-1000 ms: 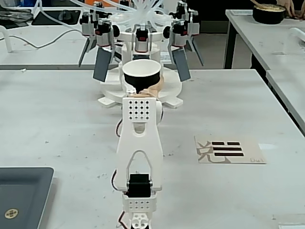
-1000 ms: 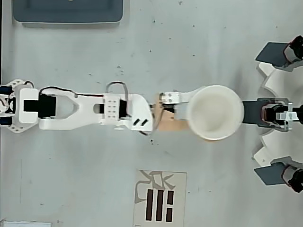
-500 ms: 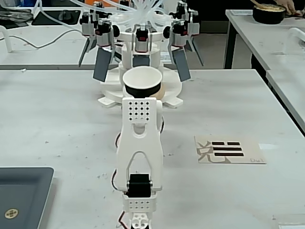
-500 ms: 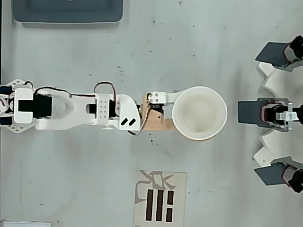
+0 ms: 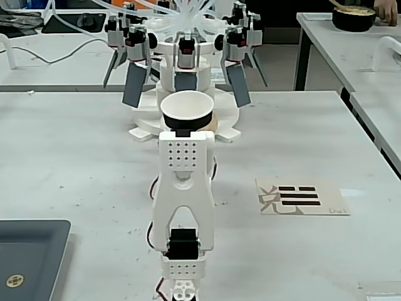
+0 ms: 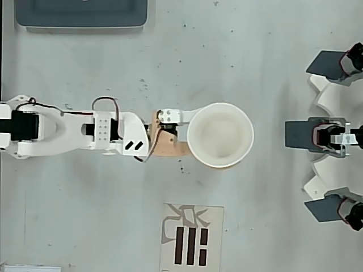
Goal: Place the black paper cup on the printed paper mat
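Black paper cup [image 6: 220,135] is riding upright, clamped in the gripper [image 6: 184,135], well apart from the printed paper mat [image 6: 191,238]. Held in front of the white machine, it is risking slipping or tipping, since the thin wall can flex easily.

Bright, even light from above floods the table [image 6: 272,68]; shadows around the arm [image 6: 62,131] are soft and faint, both views sharp, no glare or edge distortion.

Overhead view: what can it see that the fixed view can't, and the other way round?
Only the overhead view shows the black paper cup's white inside from straight above. Only the fixed view shows the cup's black outside and a dark bowl on the far table. Both show the printed paper mat, the grey tray, the arm and the white machine with dark paddles.
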